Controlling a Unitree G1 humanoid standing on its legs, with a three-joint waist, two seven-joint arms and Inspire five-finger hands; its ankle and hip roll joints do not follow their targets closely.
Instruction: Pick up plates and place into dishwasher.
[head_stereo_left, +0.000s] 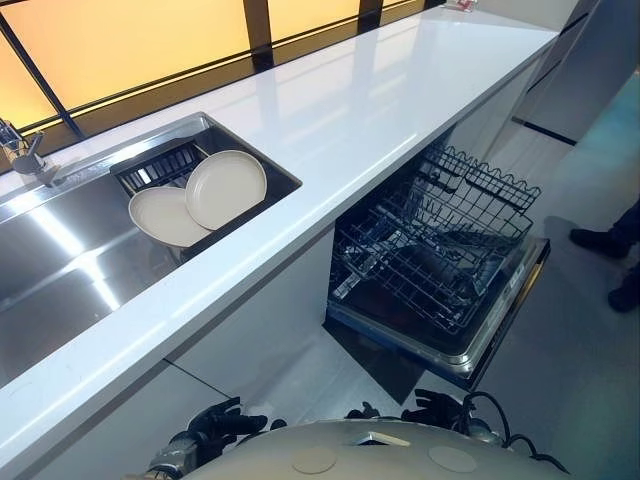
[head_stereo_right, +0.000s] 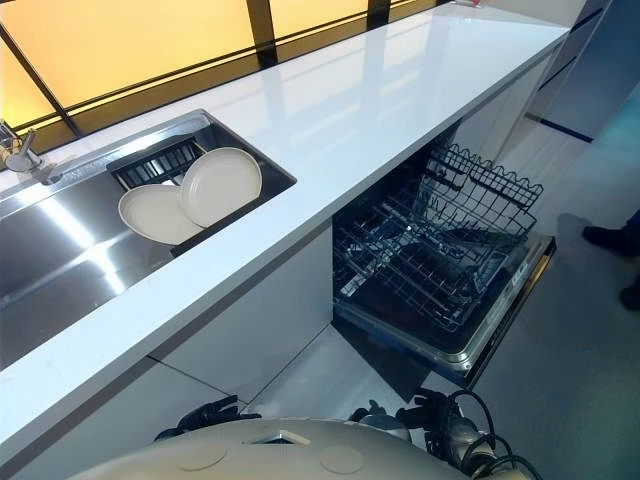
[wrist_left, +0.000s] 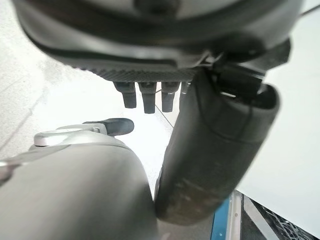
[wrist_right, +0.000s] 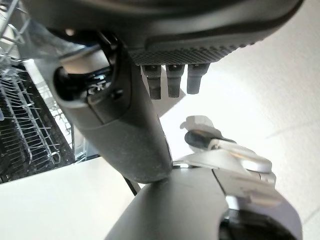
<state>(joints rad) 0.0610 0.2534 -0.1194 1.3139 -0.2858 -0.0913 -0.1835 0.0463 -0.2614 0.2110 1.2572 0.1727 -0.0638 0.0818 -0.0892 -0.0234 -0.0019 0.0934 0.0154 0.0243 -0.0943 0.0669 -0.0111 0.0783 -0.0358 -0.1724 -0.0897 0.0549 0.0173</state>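
A: What do the head views take in that the wrist views do not?

B: The whole kitchen run. From the left: a faucet (head_stereo_left: 25, 155) at the far edge of a steel sink (head_stereo_left: 60, 260). At the sink's right end a black drainer (head_stereo_left: 160, 165) holds two cream plates (head_stereo_left: 228, 188). They lean together, and the right one overlaps the left one.

A: And to the right of them?

B: A long white countertop (head_stereo_left: 350, 110) under amber windows (head_stereo_left: 120, 40). Below the countertop, well to the right of the sink, is the dishwasher (head_stereo_left: 480, 350). Its door is folded down and a dark wire rack (head_stereo_left: 440, 240) is drawn out over the door. A person's dark shoes (head_stereo_left: 600, 240) stand on the floor at the far right.

A: What lies between the plates and the rack?

B: The sink's right wall and a stretch of the countertop with its front edge. The rack sits lower than both.

A: What do the wrist views add?

B: The right wrist view shows the rack's wires up close, beside the hand. The left wrist view shows pale floor and a corner of the rack.

A: And the hands?

B: The left hand (head_stereo_left: 215, 425) hangs low at the near edge, well apart from the sink. Its fingers (wrist_left: 150, 100) are loose and parted from the thumb, touching nothing. The right hand (head_stereo_left: 437, 408) hangs low near the dishwasher door's front corner. Its fingers (wrist_right: 175, 82) are likewise slack and hold nothing
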